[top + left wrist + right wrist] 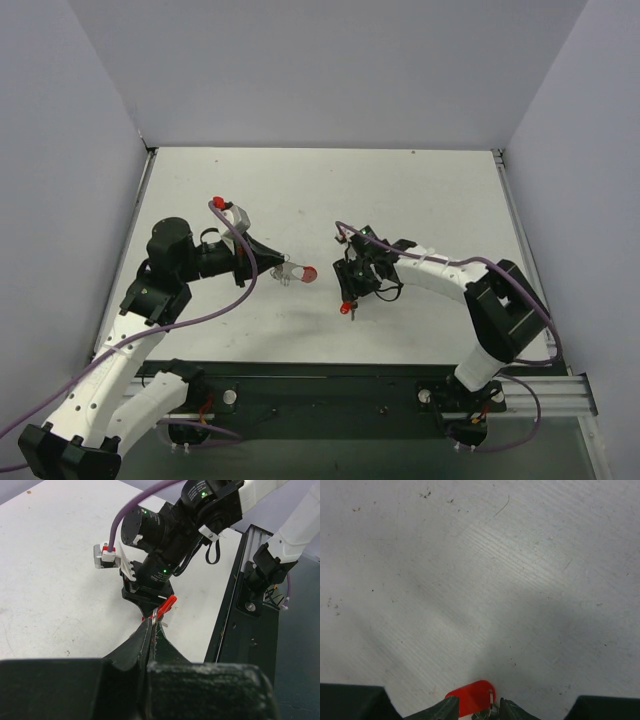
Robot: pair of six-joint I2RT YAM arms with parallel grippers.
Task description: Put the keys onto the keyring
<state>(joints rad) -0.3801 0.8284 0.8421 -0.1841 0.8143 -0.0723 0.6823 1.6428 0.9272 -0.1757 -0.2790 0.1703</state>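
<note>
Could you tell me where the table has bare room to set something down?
Bare: the far half of the table, from back wall to mid-table, and the near strip along the black rail. Crowded: the middle, where the left gripper holding the keyring and the right gripper at the key nearly meet.

Too small from above to make out the chain on the keyring (306, 273). From the left wrist, mostly hidden behind the left end effector (152, 623). In the right wrist view, cut by the bottom edge and by fingers (442, 711): red piece (470, 696), key or band unclear.
</note>
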